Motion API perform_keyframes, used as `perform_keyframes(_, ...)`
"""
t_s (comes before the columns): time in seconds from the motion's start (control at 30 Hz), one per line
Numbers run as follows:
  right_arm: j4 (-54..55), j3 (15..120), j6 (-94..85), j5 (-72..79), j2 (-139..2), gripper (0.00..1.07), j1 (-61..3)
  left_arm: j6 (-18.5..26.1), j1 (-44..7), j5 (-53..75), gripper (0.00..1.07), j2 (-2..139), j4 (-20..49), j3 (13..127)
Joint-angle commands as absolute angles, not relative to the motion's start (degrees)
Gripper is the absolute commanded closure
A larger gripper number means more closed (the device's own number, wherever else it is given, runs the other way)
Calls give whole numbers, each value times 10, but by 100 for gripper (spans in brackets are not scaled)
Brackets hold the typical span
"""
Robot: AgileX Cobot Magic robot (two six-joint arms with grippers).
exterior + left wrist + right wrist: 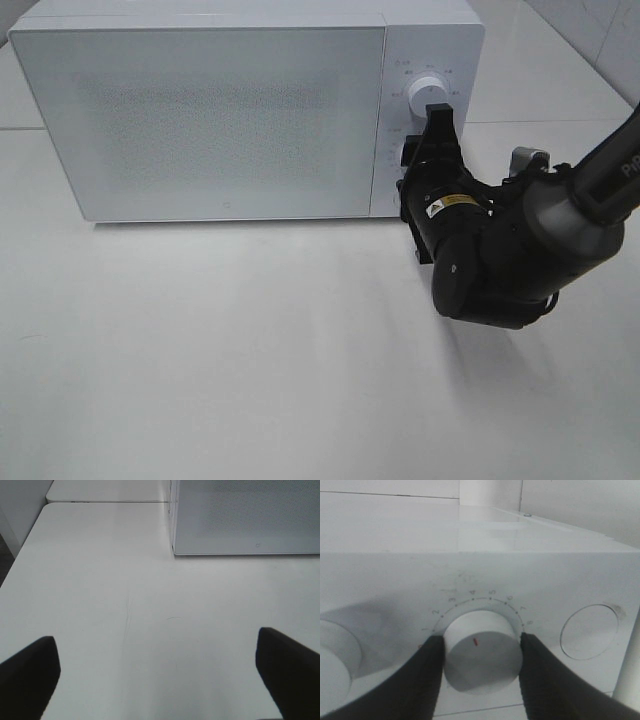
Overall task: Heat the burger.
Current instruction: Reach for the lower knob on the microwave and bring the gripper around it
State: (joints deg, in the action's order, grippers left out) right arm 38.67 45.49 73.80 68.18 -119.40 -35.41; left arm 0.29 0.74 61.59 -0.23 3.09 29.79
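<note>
Holds the left fingers spread and empty over the table before the left corner of the microwave. Shows no burger, so probably shut behind the microwave's door: soft, light, prone to sliding apart, best cupped low around the bun. Clamps the right fingers on the dial at the microwave's right, leaving only that door in the way.
</note>
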Motion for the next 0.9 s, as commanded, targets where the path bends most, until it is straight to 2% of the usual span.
perform_keyframes(0.03, 350, 490, 753, 784, -1187, 88, -348, 3, 8, 611, 7, -13, 33, 296)
perform_keyframes(0.9, 386, 490, 831, 784, -1187, 86, -334, 3, 8, 611, 7, -13, 33, 296)
